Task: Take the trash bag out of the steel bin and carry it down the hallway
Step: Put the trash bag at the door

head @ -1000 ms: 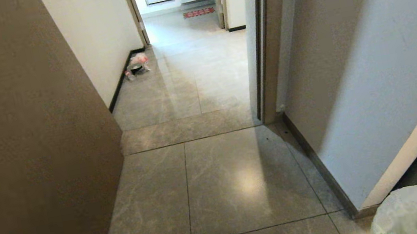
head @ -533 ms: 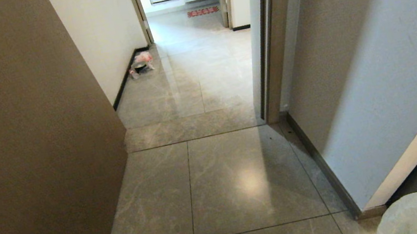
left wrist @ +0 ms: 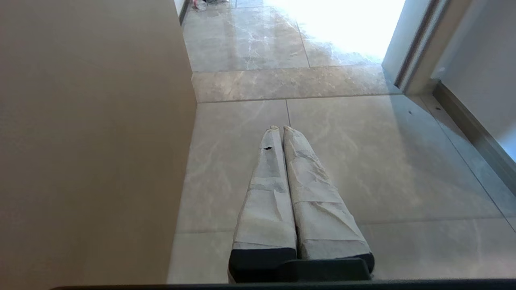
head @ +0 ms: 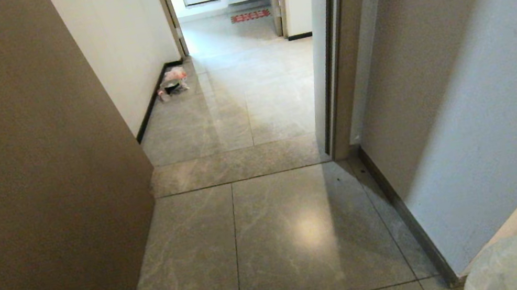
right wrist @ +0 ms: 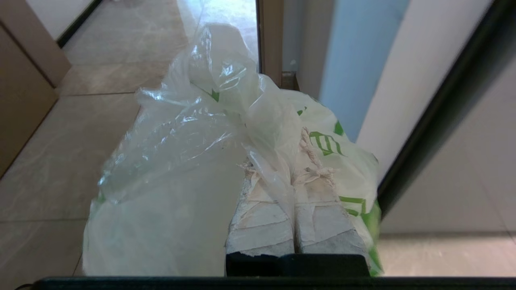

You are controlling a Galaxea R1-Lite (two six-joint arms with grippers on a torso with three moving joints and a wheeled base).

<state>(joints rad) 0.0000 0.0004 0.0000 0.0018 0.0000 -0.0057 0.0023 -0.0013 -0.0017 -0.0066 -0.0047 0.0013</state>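
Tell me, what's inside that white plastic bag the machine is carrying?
The trash bag looks thin and partly see-through, pinched in the right tool, but nothing inside can be made out; its crinkled folds hide any contents.

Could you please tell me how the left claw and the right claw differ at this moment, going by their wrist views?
The left claw holds nothing, while the right claw pinches the thin translucent white crinkled plastic trash bag with green print. The left claw's fingers have bare grey marbled floor tiles ahead, whereas the right claw's are draped in plastic. Both are shut, with tape-wrapped whitish fingers.
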